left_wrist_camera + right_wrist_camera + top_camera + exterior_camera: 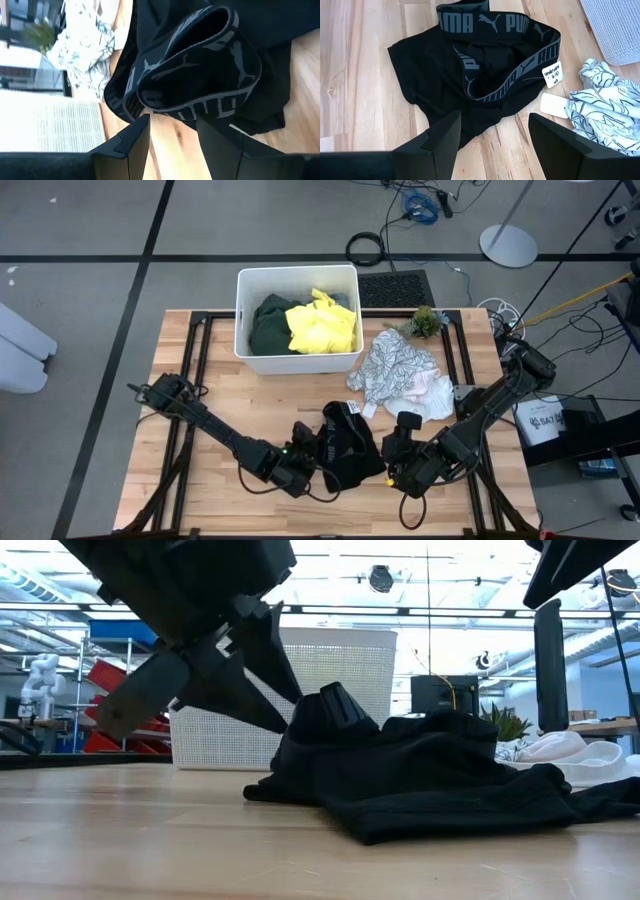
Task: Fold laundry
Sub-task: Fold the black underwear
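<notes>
Tabletop: both pincers agape (empty) flanking black garment [350, 445].

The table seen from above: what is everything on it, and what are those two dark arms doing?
Black underwear: one, black with a grey lettered waistband, front middle of the table, between the two claws.
Patterned garment: one, white with grey pattern, crumpled right of the bin.
White cloth: one, white, beside the patterned garment.
Bin: one, white, back middle of the table.
Yellow garment: one, bright yellow, in the bin.
Green garment: one, dark green, in the bin.
Small plant: one, green, right of the bin.
Paper tag: one, white, on the underwear's waistband.
Left claw: open, at the underwear's left edge.
Right claw: open, at its right edge.
</notes>
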You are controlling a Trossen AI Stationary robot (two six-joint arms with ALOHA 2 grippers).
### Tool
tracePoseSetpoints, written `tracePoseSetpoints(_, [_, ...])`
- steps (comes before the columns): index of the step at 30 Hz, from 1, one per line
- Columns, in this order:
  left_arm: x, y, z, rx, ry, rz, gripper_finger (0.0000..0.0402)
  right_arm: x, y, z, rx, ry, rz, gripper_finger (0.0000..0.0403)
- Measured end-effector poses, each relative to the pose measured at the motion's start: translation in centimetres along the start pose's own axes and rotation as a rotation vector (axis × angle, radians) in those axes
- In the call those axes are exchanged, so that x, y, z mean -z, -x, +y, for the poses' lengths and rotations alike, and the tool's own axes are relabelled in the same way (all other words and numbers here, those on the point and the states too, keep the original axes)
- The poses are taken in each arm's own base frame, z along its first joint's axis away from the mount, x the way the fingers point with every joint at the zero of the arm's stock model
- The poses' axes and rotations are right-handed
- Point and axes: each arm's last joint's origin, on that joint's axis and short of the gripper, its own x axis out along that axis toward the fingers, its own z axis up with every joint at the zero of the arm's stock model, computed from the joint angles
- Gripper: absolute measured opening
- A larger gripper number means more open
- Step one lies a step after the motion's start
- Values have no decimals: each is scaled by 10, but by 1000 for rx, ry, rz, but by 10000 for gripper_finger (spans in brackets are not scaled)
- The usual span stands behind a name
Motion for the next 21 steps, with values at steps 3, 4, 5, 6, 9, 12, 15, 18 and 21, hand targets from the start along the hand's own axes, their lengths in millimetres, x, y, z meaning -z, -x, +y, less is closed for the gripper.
tracePoseSetpoints(3, [-3, 0, 1, -7, -30, -26, 171, 0, 0, 0, -1, 0, -1, 219])
tracePoseSetpoints(4, [-5, 0, 1, -11, -35, -37, 171, 0, 0, 0, -2, -1, -2, 219])
tracePoseSetpoints(5, [-6, 0, 2, -14, -38, -47, 171, 0, 0, 0, -2, -2, -2, 219])
tracePoseSetpoints(6, [-8, 1, 3, -17, -41, -57, 171, 0, 0, 0, -2, -2, -2, 219])
tracePoseSetpoints(9, [-16, 3, 7, -6, -60, -94, 171, 0, 0, 0, -3, -2, -3, 219])
tracePoseSetpoints(12, [-20, 5, 8, 62, -89, -133, 171, 0, 0, 0, -3, -2, -3, 219])
tracePoseSetpoints(15, [-25, 7, 8, 156, -75, -183, 171, 0, 0, 0, -3, -2, -3, 219])
tracePoseSetpoints(18, [-29, 9, 8, 212, -70, -215, 171, 0, 0, 0, -3, -2, -3, 219])
tracePoseSetpoints(21, [-37, 15, 12, 205, -62, -243, 171, 0, 0, 0, -4, -3, -4, 219])
